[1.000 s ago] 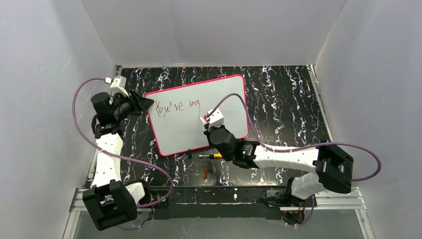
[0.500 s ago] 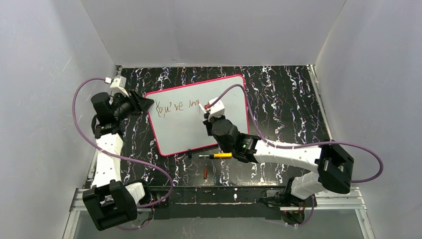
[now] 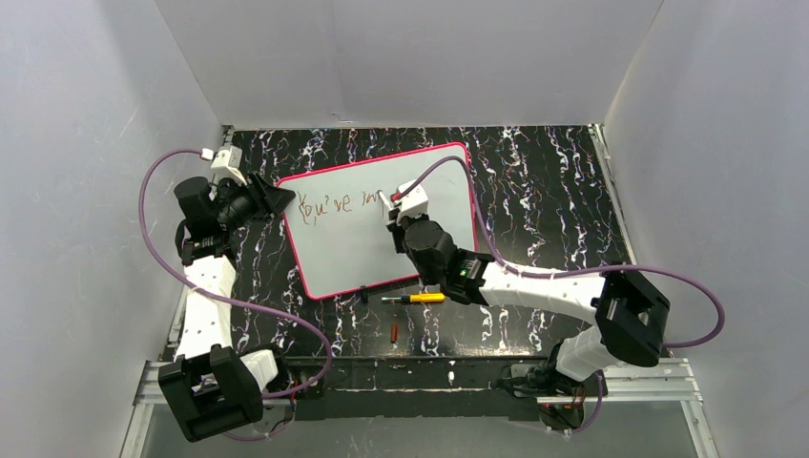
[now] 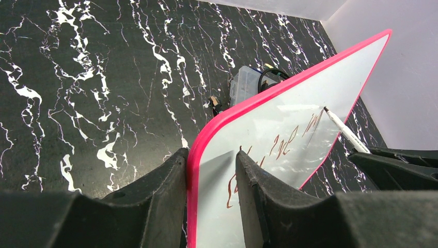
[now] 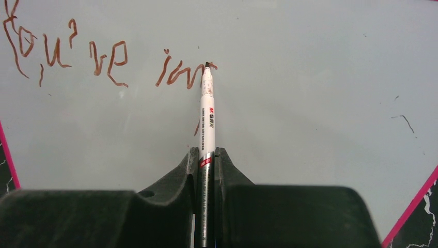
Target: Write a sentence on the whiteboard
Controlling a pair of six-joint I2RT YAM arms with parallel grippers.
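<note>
A: Why is the left gripper (image 4: 209,163) on the board if it isn't writing?

B: It's the clamp. Its black fingers are closed over a rounded corner of the large flat white whiteboard (image 4: 289,134) with the thin pink-red rim. One finger sits on the white face and the other beyond the rim. I'd say that steadies the board against the pen's push, so it can't skid on the black, white-veined marble table (image 4: 93,77).

A: And the right gripper (image 5: 206,152)?

B: It's pinched shut on a slim white-barrelled marker (image 5: 207,113). It holds the barrel low, so the shaft points straight ahead of the fingertips. The dark tip meets the board at the end of the last stroke.

A: Where's the sentence (image 3: 339,202) from there?

B: The thin reddish-brown handwritten lettering runs off to the left of the tip in one line. It reads "You've", then a started word I can't make out. To the right of the tip the board is bare except for a few faint specks.

A: Early days, then?

B: I'd judge so, with barely two words down. Gripping that far back leaves the tip in clear view of the wrist camera. It probably also lets the tip wobble, which would explain the loopy letters.

A: And the yellow-handled screwdriver (image 3: 417,298)?

B: It's lying on the table behind the right gripper, just off the board's edge.
</note>
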